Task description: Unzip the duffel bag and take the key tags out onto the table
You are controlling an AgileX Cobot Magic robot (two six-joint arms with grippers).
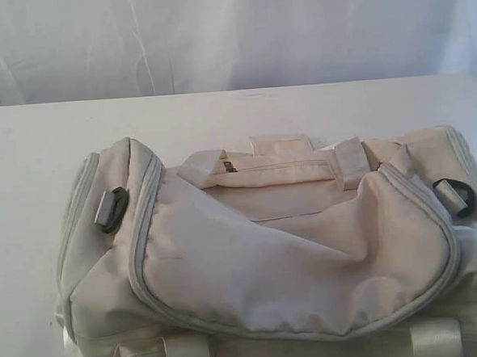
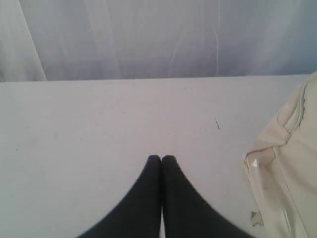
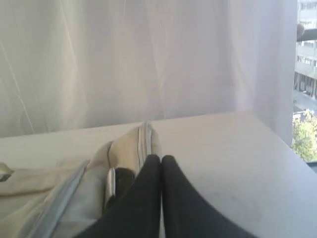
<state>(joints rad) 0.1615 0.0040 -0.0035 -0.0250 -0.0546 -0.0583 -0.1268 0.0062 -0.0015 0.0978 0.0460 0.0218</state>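
Left gripper (image 2: pixel 161 158) and right gripper (image 3: pixel 161 158) both pinched shut, holding nothing.
The bag (image 1: pixel 292 256) lies on the white table (image 1: pixel 219 123); the left gripper hangs over bare tabletop beside one end, the right by the other.

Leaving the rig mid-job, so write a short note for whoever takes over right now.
Left end effector: shut, empty, over bare table beside the bag.
Right end effector: shut, empty, by one end of the bag.
Bag: lies on the table and looks closed; no lining shows.
Key tags: not in view.
Done: nothing visible yet.
Left: unzip the bag, lift out the key tags, set them on the table.
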